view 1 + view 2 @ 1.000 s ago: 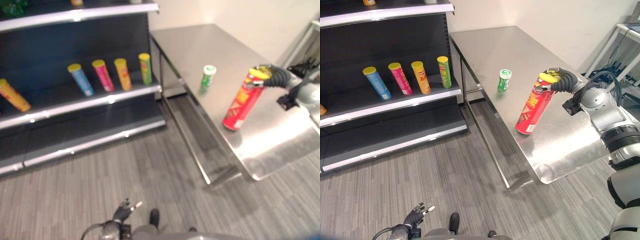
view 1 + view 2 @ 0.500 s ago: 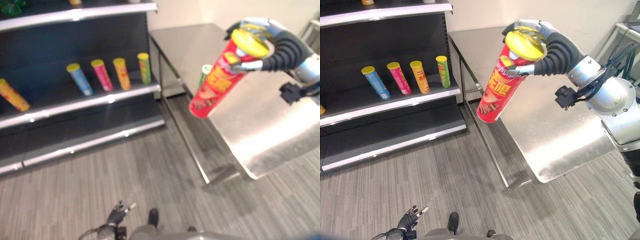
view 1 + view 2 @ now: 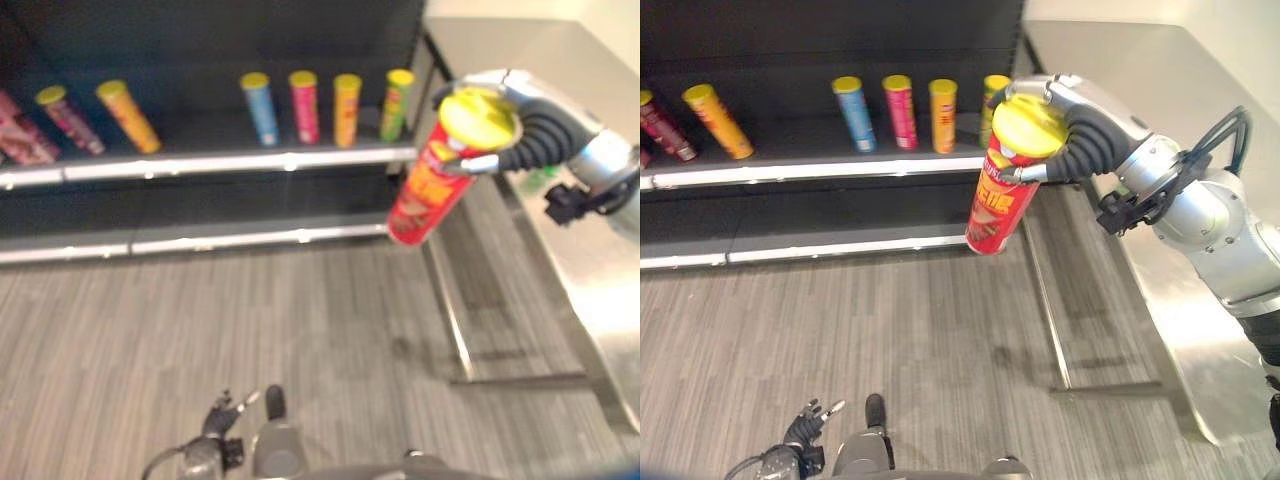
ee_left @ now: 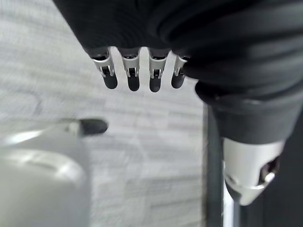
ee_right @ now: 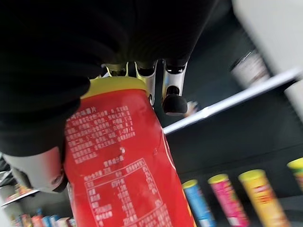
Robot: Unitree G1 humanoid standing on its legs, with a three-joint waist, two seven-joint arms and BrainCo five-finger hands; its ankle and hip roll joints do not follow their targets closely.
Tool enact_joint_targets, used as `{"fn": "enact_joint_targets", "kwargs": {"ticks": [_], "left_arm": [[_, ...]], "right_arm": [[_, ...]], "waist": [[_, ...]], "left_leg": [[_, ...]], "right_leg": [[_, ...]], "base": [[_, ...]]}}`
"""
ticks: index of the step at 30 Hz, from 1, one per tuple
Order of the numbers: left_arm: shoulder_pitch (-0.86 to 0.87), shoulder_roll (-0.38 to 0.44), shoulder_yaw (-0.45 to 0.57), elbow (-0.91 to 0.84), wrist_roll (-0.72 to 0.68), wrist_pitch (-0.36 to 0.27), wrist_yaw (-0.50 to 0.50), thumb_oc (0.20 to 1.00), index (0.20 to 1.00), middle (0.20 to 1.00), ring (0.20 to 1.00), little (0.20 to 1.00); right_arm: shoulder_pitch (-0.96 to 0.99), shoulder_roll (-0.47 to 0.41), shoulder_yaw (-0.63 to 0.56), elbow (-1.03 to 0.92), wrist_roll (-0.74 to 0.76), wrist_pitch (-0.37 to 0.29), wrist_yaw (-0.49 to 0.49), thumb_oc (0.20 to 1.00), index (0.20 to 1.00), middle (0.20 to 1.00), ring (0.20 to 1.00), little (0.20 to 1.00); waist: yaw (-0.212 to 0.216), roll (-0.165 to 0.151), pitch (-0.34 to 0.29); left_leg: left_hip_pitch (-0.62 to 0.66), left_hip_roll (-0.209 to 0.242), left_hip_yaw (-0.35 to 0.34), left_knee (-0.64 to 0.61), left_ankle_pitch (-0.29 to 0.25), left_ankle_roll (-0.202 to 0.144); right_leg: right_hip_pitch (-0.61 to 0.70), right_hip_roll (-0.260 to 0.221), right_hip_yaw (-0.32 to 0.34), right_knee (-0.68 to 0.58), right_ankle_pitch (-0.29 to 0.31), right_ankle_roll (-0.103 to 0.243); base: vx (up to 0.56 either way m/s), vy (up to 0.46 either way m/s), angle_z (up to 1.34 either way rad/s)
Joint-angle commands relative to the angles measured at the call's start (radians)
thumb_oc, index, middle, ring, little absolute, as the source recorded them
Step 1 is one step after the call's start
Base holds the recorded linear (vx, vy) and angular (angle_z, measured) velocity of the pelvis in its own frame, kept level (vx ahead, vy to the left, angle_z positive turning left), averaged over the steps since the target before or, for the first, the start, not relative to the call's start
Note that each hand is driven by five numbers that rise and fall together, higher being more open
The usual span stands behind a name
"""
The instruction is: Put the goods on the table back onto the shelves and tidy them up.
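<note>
Right eye view has the right hand (image 3: 1065, 125) clenched around the top end of a red crisp tube with a yellow lid (image 3: 1002, 185), fingers and thumb wrapped just under the lid, so the tube hangs tilted in the air, its base toward seven o'clock, above the grey floor (image 3: 920, 340) and in front of the shelf unit. Its own wrist view confirms the grasp: the red tube (image 5: 123, 165) fills the space below the curled fingers (image 5: 174, 99). From the held tube, at about ten to eleven o'clock, four smaller tubes stand in a row on the middle shelf (image 3: 820, 165): a blue tube (image 3: 854, 112), a pink tube (image 3: 899, 110), an orange tube (image 3: 943, 114) and a green tube (image 3: 992, 100), which sits partly behind the hand. Farther toward nine o'clock lie a leaning orange tube (image 3: 712, 120) and a dark red tube (image 3: 662, 127). The steel table (image 3: 1140, 90) is at two to three o'clock of the tube, behind the arm. The left hand (image 3: 805, 432) hangs low at six o'clock, fingers relaxed and straight in its wrist view (image 4: 132, 71), holding nothing. By my reading the carry to the shelf is the step in hand, with placement not yet done. The next move calls for reaching forward over the shelf lip, righting the tube so its base meets the board flat, and choosing a gap clear of the green tube so the row is not knocked over.
</note>
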Motion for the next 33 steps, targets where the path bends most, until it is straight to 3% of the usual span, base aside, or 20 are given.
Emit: {"fn": "enact_joint_targets", "kwargs": {"ticks": [1, 2, 3, 6, 8, 10, 13, 15, 18, 21, 23, 24, 25, 26, 27, 28, 30, 31, 32, 33], "left_arm": [[0.028, 0.051, -0.028, -0.017, 0.048, -0.016, 0.017, 1.0, 1.0, 1.0, 1.0, 1.0], [0.015, 0.074, -0.031, -0.018, 0.061, -0.013, 0.016, 1.0, 1.0, 1.0, 1.0, 1.0], [0.005, 0.088, -0.036, -0.017, 0.074, -0.012, 0.015, 1.0, 1.0, 1.0, 1.0, 1.0], [-0.019, 0.109, -0.042, -0.038, 0.054, -0.013, 0.009, 1.0, 1.0, 1.0, 1.0, 1.0], [-0.041, 0.117, -0.058, -0.051, 0.042, -0.015, 0.005, 1.0, 1.0, 1.0, 1.0, 1.0], [-0.061, 0.118, -0.08, -0.058, 0.032, -0.012, -0.003, 1.0, 1.0, 1.0, 1.0, 1.0], [-0.093, 0.1, -0.104, -0.061, 0.023, -0.007, -0.016, 1.0, 1.0, 1.0, 1.0, 1.0], [-0.115, 0.075, -0.136, -0.07, 0.026, 0.0, -0.031, 1.0, 1.0, 1.0, 1.0, 1.0], [-0.116, 0.059, -0.164, -0.076, 0.044, 0.004, -0.044, 1.0, 1.0, 1.0, 1.0, 1.0], [-0.1, 0.042, -0.198, -0.086, 0.068, 0.008, -0.057, 1.0, 1.0, 1.0, 1.0, 1.0], [-0.086, 0.032, -0.211, -0.086, 0.078, 0.013, -0.065, 1.0, 1.0, 1.0, 1.0, 1.0], [-0.087, 0.032, -0.211, -0.086, 0.078, 0.013, -0.065, 1.0, 1.0, 1.0, 1.0, 1.0], [-0.073, 0.026, -0.209, -0.118, 0.068, 0.014, -0.062, 1.0, 1.0, 1.0, 1.0, 1.0], [-0.06, 0.024, -0.206, -0.132, 0.068, 0.013, -0.061, 1.0, 1.0, 1.0, 1.0, 1.0], [-0.06, 0.025, -0.206, -0.132, 0.068, 0.013, -0.061, 1.0, 1.0, 1.0, 1.0, 1.0], [-0.052, 0.015, -0.188, -0.137, 0.057, 0.019, -0.052, 1.0, 1.0, 1.0, 1.0, 1.0], [-0.045, 0.009, -0.179, -0.127, 0.065, 0.02, -0.043, 1.0, 1.0, 1.0, 1.0, 1.0], [-0.043, 0.01, -0.177, -0.122, 0.064, 0.02, -0.043, 1.0, 1.0, 1.0, 1.0, 1.0], [-0.043, 0.01, -0.177, -0.122, 0.064, 0.02, -0.043, 1.0, 1.0, 1.0, 1.0, 1.0], [-0.04, 0.02, -0.173, -0.127, 0.061, 0.015, -0.044, 1.0, 1.0, 1.0, 1.0, 1.0]], "right_arm": [[-0.061, 0.021, 0.008, 0.002, -0.008, -0.005, -0.046, 0.2, 0.2, 0.2, 0.2, 0.2], [-0.085, 0.037, 0.033, 0.01, -0.023, -0.001, -0.046, 0.2, 0.2, 0.2, 0.2, 0.2], [-0.09, 0.04, 0.041, 0.022, -0.029, 0.002, -0.048, 0.2, 0.2, 0.2, 0.2, 0.2], [-0.126, 0.024, 0.075, 0.061, -0.045, 0.011, -0.045, 0.2, 0.2, 0.2, 0.2, 0.2], [-0.186, 0.022, 0.113, 0.077, -0.032, 0.009, -0.045, 0.2, 0.2, 0.2, 0.2, 0.2], [-0.224, 0.019, 0.141, 0.09, -0.018, 0.007, -0.048, 0.2, 0.2, 0.2, 0.2, 0.2], [-0.245, 0.008, 0.156, 0.104, 0.002, 0.004, -0.049, 0.2, 0.2, 0.2, 0.2, 0.2], [-0.229, 0.0, 0.145, 0.11, 0.014, 0.011, -0.044, 0.2, 0.2, 0.2, 0.2, 0.2], [-0.16, -0.013, 0.091, 0.112, 0.02, 0.017, -0.04, 0.2, 0.2, 0.2, 0.2, 0.2], [-0.077, -0.036, 0.032, 0.095, 0.012, 0.017, -0.027, 0.2, 0.2, 0.2, 0.2, 0.2], [-0.034, -0.041, -0.002, 0.09, -0.002, 0.028, -0.025, 0.2, 0.2, 0.2, 0.2, 0.2], [-0.033, -0.041, -0.003, 0.089, -0.002, 0.028, -0.025, 0.2, 0.2, 0.2, 0.2, 0.2], [-0.037, -0.036, 0.005, 0.097, -0.023, 0.037, -0.031, 0.2, 0.2, 0.2, 0.2, 0.2], [-0.039, -0.026, 0.006, 0.094, -0.021, 0.032, -0.031, 0.2, 0.2, 0.2, 0.2, 0.2], [-0.039, -0.026, 0.006, 0.094, -0.021, 0.032, -0.031, 0.2, 0.2, 0.2, 0.2, 0.2], [-0.04, -0.011, 0.007, 0.105, -0.026, 0.038, -0.042, 0.2, 0.2, 0.2, 0.2, 0.2], [-0.019, -0.002, 0.005, 0.129, -0.044, 0.044, -0.047, 0.2, 0.2, 0.2, 0.2, 0.2], [-0.017, -0.008, 0.007, 0.134, -0.047, 0.05, -0.045, 0.2, 0.2, 0.2, 0.2, 0.2], [-0.018, -0.008, 0.007, 0.134, -0.047, 0.05, -0.045, 0.2, 0.2, 0.2, 0.2, 0.2], [-0.036, -0.013, 0.021, 0.139, -0.039, 0.051, -0.043, 0.2, 0.2, 0.2, 0.2, 0.2]], "waist": [[0.031, 0.005, -0.049], [0.036, 0.001, -0.045], [0.033, -0.004, -0.04], [0.019, 0.001, -0.032], [0.008, 0.012, -0.01], [-0.016, 0.011, 0.024], [-0.048, -0.012, 0.061], [-0.064, -0.029, 0.078], [-0.089, -0.042, 0.064], [-0.121, -0.013, 0.038], [-0.148, 0.032, 0.02], [-0.152, 0.027, 0.017], [-0.155, 0.062, 0.029], [-0.152, 0.066, 0.033], [-0.152, 0.065, 0.032], [-0.134, 0.064, 0.045], [-0.125, 0.044, 0.059], [-0.12, 0.036, 0.065], [-0.114, 0.041, 0.068], [-0.102, 0.032, 0.068]], "left_leg": [[0.026, 0.081, -0.006, 0.104, -0.164, -0.088], [0.026, 0.03, -0.019, 0.106, -0.189, -0.054], [0.033, 0.007, -0.032, 0.097, -0.198, -0.043], [0.055, -0.028, -0.07, 0.057, -0.206, -0.019], [0.066, -0.039, -0.095, 0.051, -0.217, -0.006], [0.107, -0.074, -0.122, 0.04, -0.235, 0.009], [0.168, -0.167, -0.201, 0.047, -0.277, 0.026], [0.228, -0.234, -0.288, 0.073, -0.33, 0.041], [0.288, -0.264, -0.358, 0.094, -0.378, 0.046], [0.354, -0.22, -0.384, 0.121, -0.41, 0.009], [0.367, -0.168, -0.372, 0.218, -0.337, -0.068], [0.362, -0.173, -0.376, 0.216, -0.331, -0.067], [0.313, -0.138, -0.336, 0.426, -0.183, -0.14], [0.282, -0.137, -0.311, 0.515, -0.129, -0.149], [0.281, -0.138, -0.312, 0.514, -0.128, -0.149], [0.224, -0.143, -0.275, 0.689, -0.061, -0.158], [0.146, -0.127, -0.241, 0.773, -0.053, -0.129], [0.111, -0.093, -0.224, 0.759, -0.069, -0.1], [0.115, -0.087, -0.219, 0.764, -0.076, -0.099], [0.066, -0.027, -0.199, 0.645, -0.132, -0.061]], "right_leg": [[-0.058, -0.123, 0.092, 0.037, 0.142, 0.085], [-0.082, -0.145, 0.126, 0.078, 0.178, 0.067], [-0.099, -0.132, 0.179, 0.106, 0.208, 0.058], [-0.178, -0.036, 0.307, 0.144, 0.142, 0.043], [-0.244, 0.048, 0.312, 0.129, 0.016, 0.028], [-0.347, 0.165, 0.345, 0.128, -0.04, 0.022], [-0.461, 0.313, 0.385, 0.088, -0.007, 0.025], [-0.508, 0.365, 0.313, 0.044, 0.026, 0.023], [-0.496, 0.351, 0.232, 0.031, 0.046, 0.004], [-0.463, 0.344, 0.222, 0.059, 0.021, -0.051], [-0.431, 0.34, 0.217, 0.074, -0.004, -0.069], [-0.433, 0.333, 0.215, 0.071, 0.0, -0.067], [-0.383, 0.33, 0.217, 0.084, -0.038, -0.091], [-0.36, 0.329, 0.228, 0.083, -0.058, -0.101], [-0.361, 0.328, 0.228, 0.083, -0.058, -0.101], [-0.301, 0.333, 0.259, 0.073, -0.092, -0.122], [-0.251, 0.306, 0.284, 0.057, -0.11, -0.126], [-0.231, 0.295, 0.296, 0.051, -0.117, -0.124], [-0.228, 0.301, 0.301, 0.052, -0.118, -0.124], [-0.2, 0.279, 0.318, 0.034, -0.131, -0.111]], "base": [[0.16, 0.436, 0.45], [0.18, 0.385, 0.33], [0.25, 0.456, 0.3], [0.19, 0.216, 0.31], [0.2, 0.175, 0.58], [0.26, 0.184, 0.31], [0.34, 0.142, 0.73], [0.53, 0.036, 1.46], [0.49, -0.06, 1.5], [0.52, -0.098, 1.37], [0.43, -0.022, 0.99], [0.41, 0.072, 1.0], [0.39, 0.054, 0.91], [0.4, 0.053, 0.64], [0.39, -0.021, 0.08], [0.35, -0.038, -0.14], [0.4, -0.046, -0.5], [0.23, -0.013, -0.49], [0.35, 0.039, -0.27], [0.26, 0.047, -0.26]]}}
